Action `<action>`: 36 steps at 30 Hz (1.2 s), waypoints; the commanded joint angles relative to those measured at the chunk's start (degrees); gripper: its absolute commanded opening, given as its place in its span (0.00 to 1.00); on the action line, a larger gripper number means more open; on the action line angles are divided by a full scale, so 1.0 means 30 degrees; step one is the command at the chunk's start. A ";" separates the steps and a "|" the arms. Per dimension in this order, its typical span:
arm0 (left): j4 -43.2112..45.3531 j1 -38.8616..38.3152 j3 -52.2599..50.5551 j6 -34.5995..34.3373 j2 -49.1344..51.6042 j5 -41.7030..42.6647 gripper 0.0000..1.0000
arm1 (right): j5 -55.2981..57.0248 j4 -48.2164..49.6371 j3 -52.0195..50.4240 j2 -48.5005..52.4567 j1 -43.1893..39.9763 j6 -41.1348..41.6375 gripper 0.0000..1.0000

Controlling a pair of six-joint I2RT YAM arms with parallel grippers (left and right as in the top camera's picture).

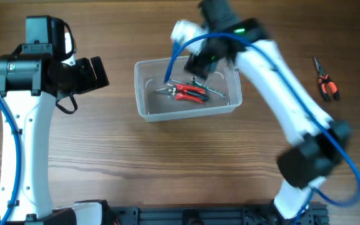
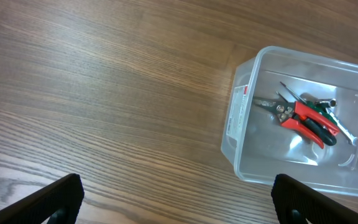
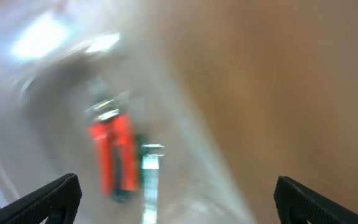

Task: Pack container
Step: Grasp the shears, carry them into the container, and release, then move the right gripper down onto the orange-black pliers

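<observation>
The clear plastic container (image 1: 147, 109) sits at the table's centre back. Inside lie red-handled pliers (image 1: 189, 92) and a green-and-metal tool (image 1: 212, 91). My right gripper (image 1: 200, 64) hovers over the container's far right side, open and empty. The right wrist view is blurred and shows the red pliers (image 3: 112, 155) and a metal tool (image 3: 149, 171) below. My left gripper (image 1: 97, 72) is open and empty, left of the container. The left wrist view shows the container (image 2: 241, 109) with the pliers (image 2: 303, 119) inside. Orange-handled pliers (image 1: 325, 82) lie on the table at far right.
Bare wooden tabletop surrounds the container. The right arm stretches from the front right across to the container. The left arm stands along the left side.
</observation>
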 commanded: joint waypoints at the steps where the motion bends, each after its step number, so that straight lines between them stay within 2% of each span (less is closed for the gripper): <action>1: -0.0015 -0.0117 0.0204 0.0095 -0.0175 0.0095 1.00 | 0.3643 -0.0153 0.0933 -0.3198 -0.4291 0.6790 1.00; 4: -0.0015 -0.0117 0.0204 0.0095 -0.0175 0.0087 1.00 | 0.3614 -0.2135 0.0743 -0.3104 -0.9726 0.9122 1.00; 9: -0.0015 -0.0117 0.0204 0.0087 -0.0175 0.0095 1.00 | 0.3475 -0.3279 -0.1086 -0.0262 -1.4600 0.9530 1.00; 11: -0.0015 -0.0117 0.0204 0.0087 -0.0175 0.0102 1.00 | 0.3483 -0.3330 -0.1610 0.1282 -1.5577 0.9326 1.00; 18: -0.0022 -0.0117 0.0204 -0.0291 -0.0175 0.0102 1.00 | 0.1668 -0.3198 -0.1654 0.4976 -1.6313 0.8313 1.00; 36: -0.0007 -0.0117 0.0204 -0.0357 -0.0175 0.0102 1.00 | 0.0670 -0.2171 -0.1727 0.8094 -1.6283 0.7934 0.99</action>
